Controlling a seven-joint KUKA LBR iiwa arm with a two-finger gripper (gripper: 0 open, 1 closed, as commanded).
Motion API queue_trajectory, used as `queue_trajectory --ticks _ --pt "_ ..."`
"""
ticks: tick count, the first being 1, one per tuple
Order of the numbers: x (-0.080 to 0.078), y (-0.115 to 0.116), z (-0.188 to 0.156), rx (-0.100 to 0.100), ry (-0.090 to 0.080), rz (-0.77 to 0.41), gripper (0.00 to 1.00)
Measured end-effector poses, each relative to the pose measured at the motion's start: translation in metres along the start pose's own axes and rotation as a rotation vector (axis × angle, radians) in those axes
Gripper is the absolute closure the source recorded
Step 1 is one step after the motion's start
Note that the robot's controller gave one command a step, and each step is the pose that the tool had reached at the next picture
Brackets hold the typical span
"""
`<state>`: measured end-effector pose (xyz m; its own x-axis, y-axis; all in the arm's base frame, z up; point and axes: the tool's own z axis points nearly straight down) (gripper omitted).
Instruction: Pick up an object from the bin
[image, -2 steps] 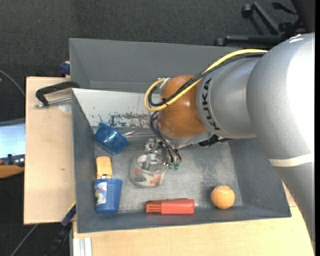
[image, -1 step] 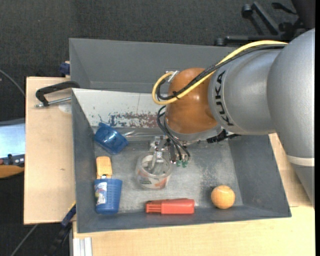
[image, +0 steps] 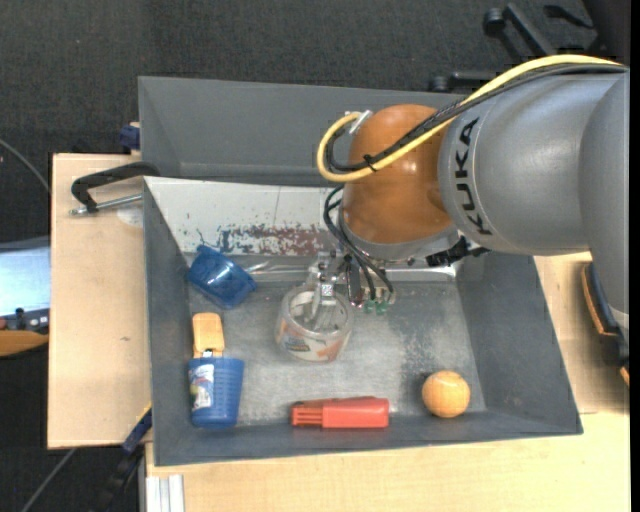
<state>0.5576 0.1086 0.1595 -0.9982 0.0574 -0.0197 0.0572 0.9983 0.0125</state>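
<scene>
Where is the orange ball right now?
The orange ball lies on the bin floor toward the lower right of the camera view, just right of the red stick, not touching it.

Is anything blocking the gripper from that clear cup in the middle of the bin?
Nothing visible does. The gripper hangs right above the clear cup. The blue cup nearer the back wall, the red marker and the orange ball all lie apart from it.

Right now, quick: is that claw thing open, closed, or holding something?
The gripper: cannot be told whether open or shut; it is low over the clear cup in the middle of the bin.
</scene>
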Motion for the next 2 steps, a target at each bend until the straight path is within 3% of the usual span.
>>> queue_trajectory --ticks 1,2 --pt "-0.001 -0.003 -0.02 0.001 0.007 -0.026 1.0" --pt "-0.005 0.0 -0.087 0.0 0.005 -0.031 1.0"
